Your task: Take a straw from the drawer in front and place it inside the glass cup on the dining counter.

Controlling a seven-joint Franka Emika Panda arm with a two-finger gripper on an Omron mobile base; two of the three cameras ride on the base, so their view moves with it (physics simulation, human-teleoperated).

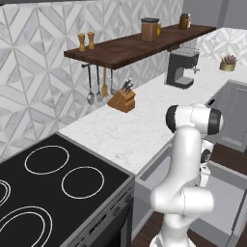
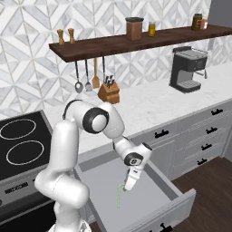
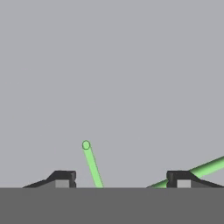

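inside the open, wide, shallow light grey drawer (image 2: 149, 192), low in front of the base, the white arm's two-finger gripper (image 2: 127, 187) points down at the grey floor of the drawer, right at the thin, bent, bright green straw (image 2: 119, 194). in the right base view the straw seems to lie on the drawer bottom, one end at the fingertips and the rest running toward the drawer front. in the hand view the two dark fingertips (image 3: 62, 178) stand well apart, and one green length (image 3: 92, 165) rises in the gap between them; a second green streak crosses the right tip, which looks to be the other arm of the same bent straw.

the step in hand looks like the pick of the straw: the jaws are wide, set either side of it, touching nothing that i can see. nothing is held yet, by my reading.

the next move calls for closing squarely on so thin a thing, which could roll or slip aside, then lifting it clear of the drawer walls before any carrying toward the cup.
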